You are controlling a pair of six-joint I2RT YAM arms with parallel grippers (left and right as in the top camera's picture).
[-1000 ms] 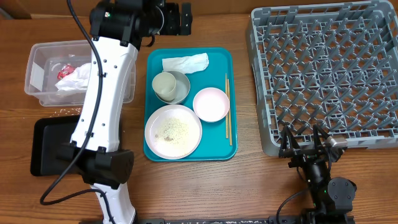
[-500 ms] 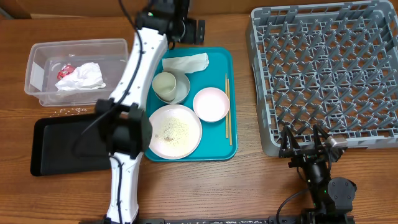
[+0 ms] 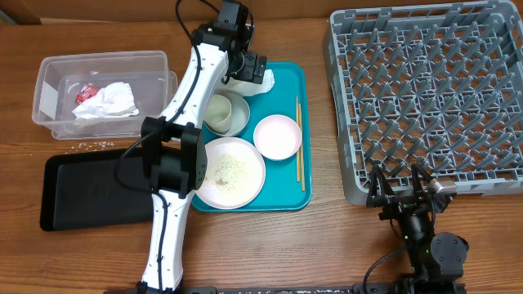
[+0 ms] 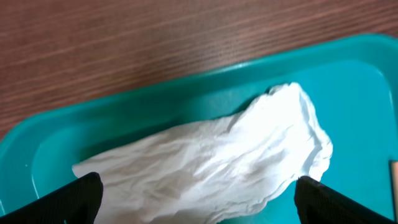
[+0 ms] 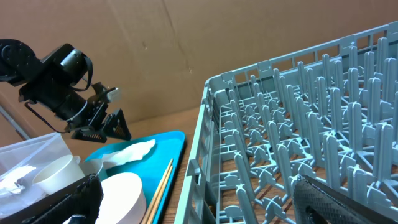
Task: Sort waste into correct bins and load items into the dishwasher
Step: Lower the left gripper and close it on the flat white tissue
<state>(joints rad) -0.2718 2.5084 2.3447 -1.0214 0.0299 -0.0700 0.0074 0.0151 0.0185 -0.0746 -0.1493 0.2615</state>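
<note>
**Left gripper wide open over tray napkin, right gripper wide by rack**

Overhead: left gripper [image 3: 252,67] sits over the far end of the teal tray [image 3: 288,75], jaws wide, holding nothing, right above the flat white napkin [image 3: 266,79]. Tray also carries the white plate [image 3: 243,181] with rice on it, pink bowl [image 3: 278,136], grey bowl [image 3: 238,116] with the white cup [image 3: 216,109] inside, and chopsticks [image 3: 299,145]. Clear tub [image 3: 49,75] holds a crumpled napkin [image 3: 110,100] and a red wrapper [image 3: 83,95]. Black tray [image 3: 78,192] sits just in front of it, loose rice grains [image 3: 90,147] between them on the tabletop [image 3: 270,245]. Right gripper [image 3: 400,192] is wide open and empty at the dish rack [image 3: 425,98] front edge.

Left wrist: fingertips [image 4: 81,198] straddle the napkin's two ends. Contact: cannot tell.

Right wrist: fingers [image 5: 339,202] spread wide, rack pegs close ahead, tray off to the left.
</note>
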